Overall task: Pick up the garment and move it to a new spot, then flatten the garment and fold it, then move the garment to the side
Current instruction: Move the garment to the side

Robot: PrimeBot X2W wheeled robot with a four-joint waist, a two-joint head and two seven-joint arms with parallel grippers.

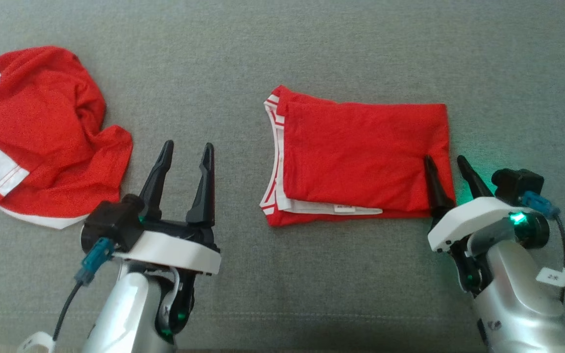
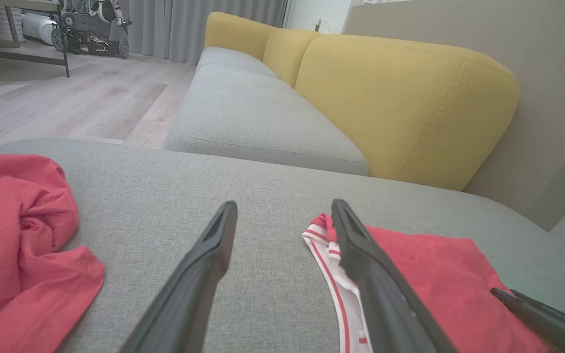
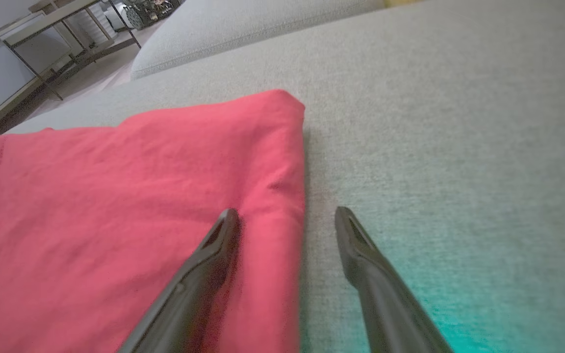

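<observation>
On a grey woven sofa cushion (image 1: pixel 312 49), a folded red garment (image 1: pixel 361 157) lies a little right of centre - a flat, layered rectangle whose long axis runs left to right across the head view. Its cloth looks like a thin, soft knit with a fine mesh grain. White-trimmed edges are stacked at its left end, and a small white label shows along the near edge.

The right end effector (image 1: pixel 444 159) sits at the garment's right-hand short edge, near the near corner. Its 2 dark, tapered fingers are spread apart and grip nothing: 1 finger is above the red cloth and the other is above bare cushion just beyond the fold. Whether the tips touch the fabric cannot be told.

The left end effector (image 1: pixel 188 145) is also spread wide and empty. It hovers over bare cushion, apart from the garment's trimmed left end.

Further left lies a crumpled red garment (image 1: pixel 42 132) with broad white panels, bunched into loose folds.

Folding looks complete, so the remaining step is probably moving the stack aside. The right arm is clearly nearer - it already straddles an edge. The layers are limp and could slide apart if lifted from 1 corner alone.
</observation>
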